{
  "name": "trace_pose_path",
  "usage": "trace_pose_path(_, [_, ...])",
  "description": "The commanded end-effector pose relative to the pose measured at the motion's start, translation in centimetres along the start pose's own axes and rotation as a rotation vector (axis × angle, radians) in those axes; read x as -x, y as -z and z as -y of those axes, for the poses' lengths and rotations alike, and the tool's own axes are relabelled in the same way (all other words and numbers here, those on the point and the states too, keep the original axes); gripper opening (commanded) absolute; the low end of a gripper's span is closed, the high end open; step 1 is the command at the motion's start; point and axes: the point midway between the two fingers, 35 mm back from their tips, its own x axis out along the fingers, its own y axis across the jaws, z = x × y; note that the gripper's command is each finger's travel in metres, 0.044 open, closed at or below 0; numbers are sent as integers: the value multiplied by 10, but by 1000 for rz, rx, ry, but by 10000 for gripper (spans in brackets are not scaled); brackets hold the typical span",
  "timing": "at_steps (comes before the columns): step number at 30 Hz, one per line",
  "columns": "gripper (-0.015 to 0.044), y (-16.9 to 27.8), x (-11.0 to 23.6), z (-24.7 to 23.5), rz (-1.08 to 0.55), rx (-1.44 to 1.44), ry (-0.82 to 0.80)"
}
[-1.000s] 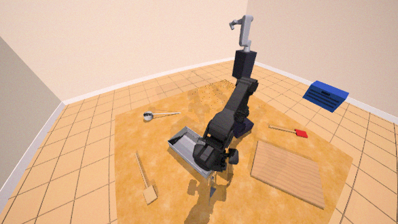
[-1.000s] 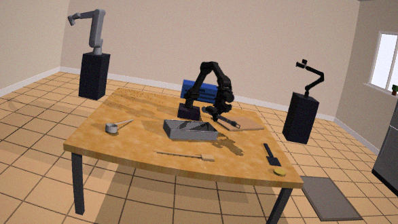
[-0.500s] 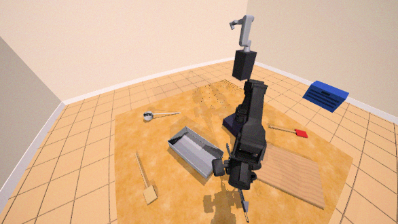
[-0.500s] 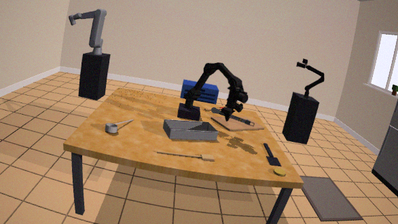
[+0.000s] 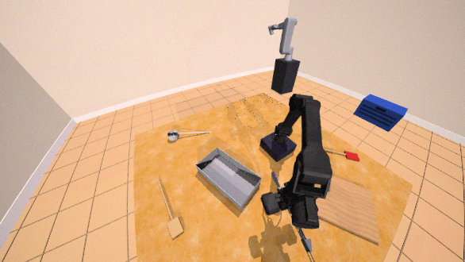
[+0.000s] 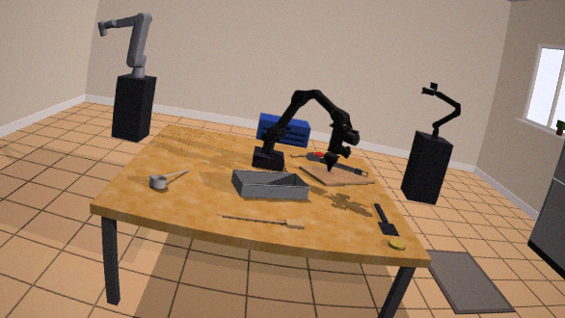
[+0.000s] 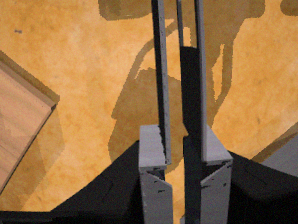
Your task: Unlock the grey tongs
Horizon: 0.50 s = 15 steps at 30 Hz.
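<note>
The grey tongs [image 5: 307,244] [image 6: 356,171] [image 7: 161,75] are held in the air, long and nearly level, tilted slightly in the exterior view. My gripper [image 6: 330,162] [image 7: 165,148] is shut on them; in the wrist view its fingers press both arms from outside, and the arms run close together and almost parallel. Whether the lock is engaged cannot be seen. The wooden board [image 5: 353,204] [image 6: 347,180] [image 7: 20,120] lies left of the tongs in the wrist view. The roasting tin [image 5: 216,183] [image 6: 270,191] [image 7: 286,161] is on the other side, with nothing across it.
A small pan [image 5: 173,136] [image 6: 158,182] and a wooden spatula [image 5: 174,228] [image 6: 295,224] lie beyond the tin. A red-headed spatula [image 5: 351,156] lies behind the board. A black spatula [image 6: 387,227] and a yellow disc [image 6: 397,244] are near the table's right edge in the exterior view.
</note>
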Motion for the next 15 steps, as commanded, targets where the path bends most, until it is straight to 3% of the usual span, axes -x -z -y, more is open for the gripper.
trace_pose_path(1, [-150, -15, 1, -26, 3, 91, 3])
trace_pose_path(15, [-150, -48, 1, -113, 8, 353, -2])
